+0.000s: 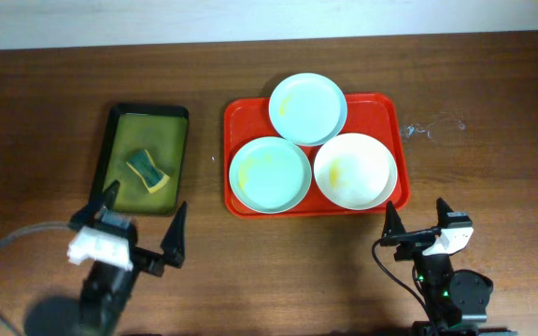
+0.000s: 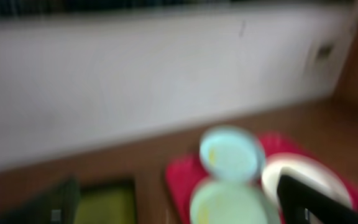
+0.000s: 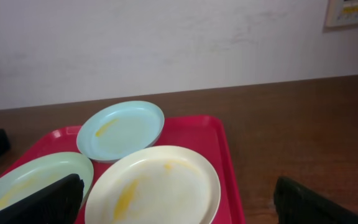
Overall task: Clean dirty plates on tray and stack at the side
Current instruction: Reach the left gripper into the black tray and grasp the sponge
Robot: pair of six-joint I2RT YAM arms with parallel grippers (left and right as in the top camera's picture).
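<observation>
Three plates lie on the red tray point(image 1: 381, 107): a pale blue one point(image 1: 307, 107) at the back, a pale blue-green one point(image 1: 270, 173) at the front left and a cream-white one point(image 1: 355, 170) at the front right, each with yellowish smears. My left gripper point(image 1: 139, 229) is open and empty, in front of the dark tray. My right gripper point(image 1: 418, 217) is open and empty, just in front of the red tray's front right corner. In the right wrist view the cream plate point(image 3: 160, 186) lies between the fingers' tips point(image 3: 179, 208), with the red tray point(image 3: 219, 149) around it. The left wrist view is blurred and shows the plates point(image 2: 229, 152).
A dark tray with an olive-green inside point(image 1: 146, 126) stands left of the red tray and holds a green-and-yellow sponge point(image 1: 148, 170). A crumpled clear wrapper point(image 1: 432, 126) lies right of the red tray. A wall runs along the table's far edge.
</observation>
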